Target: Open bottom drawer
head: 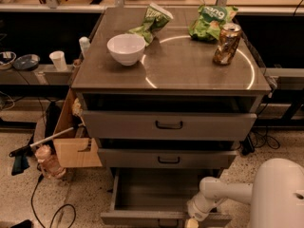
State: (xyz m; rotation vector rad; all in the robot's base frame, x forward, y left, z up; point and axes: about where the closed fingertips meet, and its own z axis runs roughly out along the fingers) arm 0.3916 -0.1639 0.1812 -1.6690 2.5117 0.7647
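Note:
The bottom drawer (142,216) is the lowest of three grey drawers in the cabinet. It stands pulled out, and its grey interior (156,189) shows. Its small black handle sits at the lower edge of the view, partly cut off. My gripper (192,222) is at the drawer's front right, just right of the handle, at the end of my white arm (223,194). The frame edge cuts the gripper off.
On the cabinet top (190,65) are a white bowl (126,48), two green chip bags (153,20) (211,21) and a dented can (226,42). An open cardboard box (71,141) stands at the cabinet's left. A bottle (46,161) and cables lie on the floor there.

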